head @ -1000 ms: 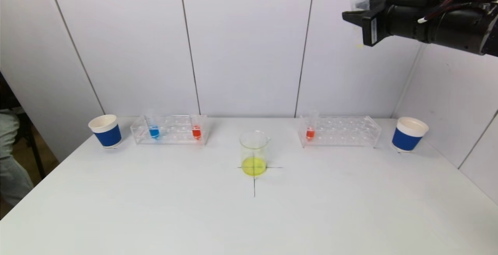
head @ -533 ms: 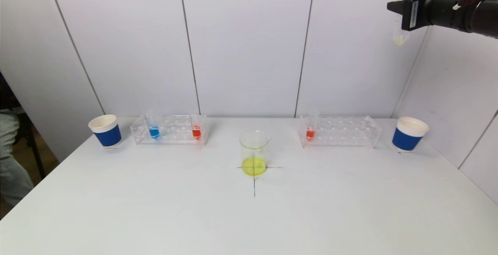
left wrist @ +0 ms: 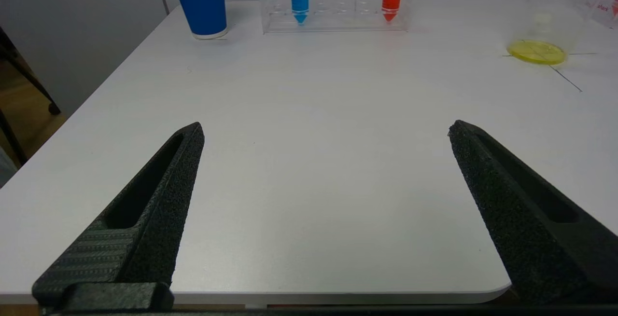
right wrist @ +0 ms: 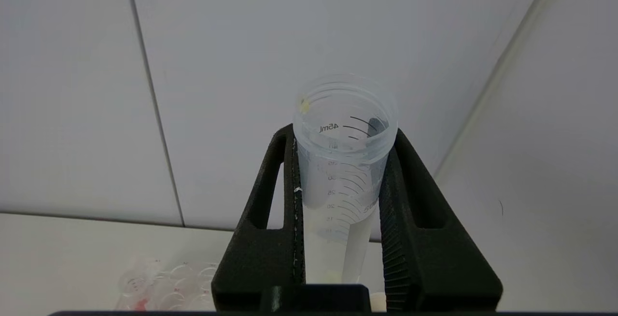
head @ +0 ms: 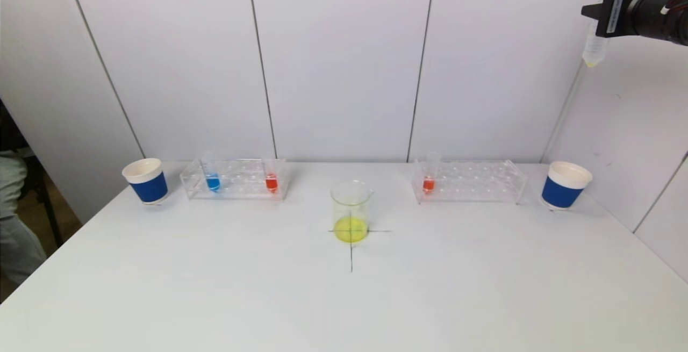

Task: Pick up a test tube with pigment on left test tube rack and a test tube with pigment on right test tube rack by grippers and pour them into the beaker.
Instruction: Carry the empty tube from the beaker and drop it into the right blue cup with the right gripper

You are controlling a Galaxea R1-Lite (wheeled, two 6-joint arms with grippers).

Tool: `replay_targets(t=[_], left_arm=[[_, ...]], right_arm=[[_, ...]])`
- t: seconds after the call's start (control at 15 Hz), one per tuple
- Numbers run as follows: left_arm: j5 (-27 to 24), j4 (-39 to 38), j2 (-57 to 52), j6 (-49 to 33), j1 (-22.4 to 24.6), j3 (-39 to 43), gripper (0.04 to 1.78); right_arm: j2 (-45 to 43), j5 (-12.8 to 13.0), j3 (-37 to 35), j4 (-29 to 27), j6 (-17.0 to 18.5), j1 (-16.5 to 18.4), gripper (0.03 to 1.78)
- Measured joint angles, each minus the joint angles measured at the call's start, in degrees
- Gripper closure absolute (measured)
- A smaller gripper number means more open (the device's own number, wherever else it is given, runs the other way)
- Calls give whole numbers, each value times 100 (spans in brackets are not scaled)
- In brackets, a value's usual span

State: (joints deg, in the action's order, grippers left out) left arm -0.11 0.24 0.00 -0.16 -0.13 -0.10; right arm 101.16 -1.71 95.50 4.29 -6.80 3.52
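Right wrist view shows our right gripper (right wrist: 345,185) squeezing an almost empty test tube (right wrist: 344,161), upright between its fingers. Far below it sit the right rack (head: 467,181) and the beaker (head: 351,211). Our left gripper (left wrist: 326,130) is wide open, holding nothing, low over the table (left wrist: 309,161).

Blue paper cup (head: 145,180) at table's (head: 215,287) left end, another blue cup (head: 564,185) at right; black cross mark (head: 351,258)

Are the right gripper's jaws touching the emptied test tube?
Touching. The right wrist view shows the right gripper with both jaws pressed against the emptied test tube.
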Motion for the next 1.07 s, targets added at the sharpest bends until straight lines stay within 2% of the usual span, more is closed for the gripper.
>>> replay_targets(t=[0.33, 0.53, 0.8, 1.07], left_arm=[[1, 2, 0, 0, 2, 0, 5], [4, 2, 0, 0, 0, 0, 5], [1, 2, 0, 0, 2, 0, 5], [1, 2, 0, 0, 2, 0, 5]], right_arm=[[286, -13, -134, 78, 201, 433, 131], [345, -61, -507, 199, 212, 577, 131], [439, -138, -1093, 973, 210, 777, 131], [568, -199, -1590, 1390, 217, 872, 131]])
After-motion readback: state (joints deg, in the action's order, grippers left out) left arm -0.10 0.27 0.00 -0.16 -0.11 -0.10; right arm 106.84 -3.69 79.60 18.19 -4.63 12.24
